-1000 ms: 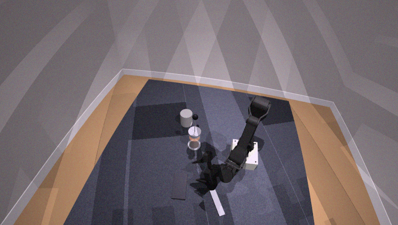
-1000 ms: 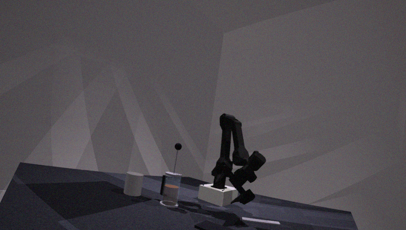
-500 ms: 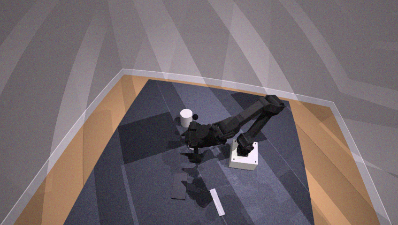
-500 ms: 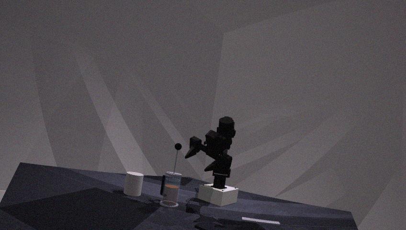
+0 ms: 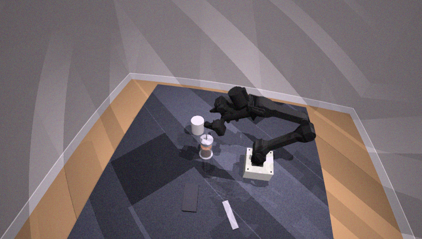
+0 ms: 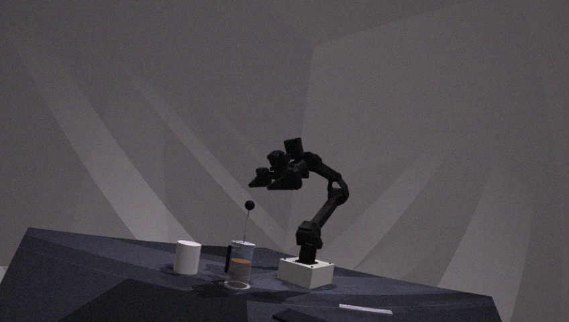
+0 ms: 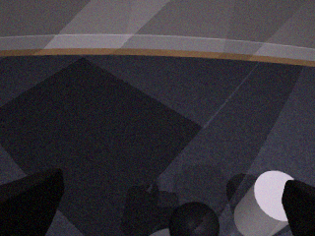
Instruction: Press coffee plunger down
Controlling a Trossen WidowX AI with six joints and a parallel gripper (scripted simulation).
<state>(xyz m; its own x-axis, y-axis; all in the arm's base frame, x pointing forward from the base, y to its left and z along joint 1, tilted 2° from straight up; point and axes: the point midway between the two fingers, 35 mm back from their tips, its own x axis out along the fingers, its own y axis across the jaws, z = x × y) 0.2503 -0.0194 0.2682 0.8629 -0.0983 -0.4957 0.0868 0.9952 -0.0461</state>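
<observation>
The coffee press (image 5: 206, 147) (image 6: 239, 265) is a clear glass cylinder holding brown coffee. It stands upright on the dark mat (image 5: 148, 177). Its plunger is raised: a thin rod carries the black ball knob (image 6: 249, 204) (image 7: 193, 226) well above the white lid. My gripper (image 5: 209, 117) (image 6: 264, 184) (image 7: 173, 188) is open and empty. It hovers a little above the knob, apart from it. In the wrist view the knob sits low between the two fingers.
A white cylinder (image 5: 197, 125) (image 6: 187, 257) (image 7: 263, 206) stands just behind the press. The arm's white base block (image 5: 258, 169) (image 6: 305, 272) is to the right. A dark flat strip (image 5: 190, 196) and a white strip (image 5: 230, 214) (image 6: 365, 308) lie nearer the front.
</observation>
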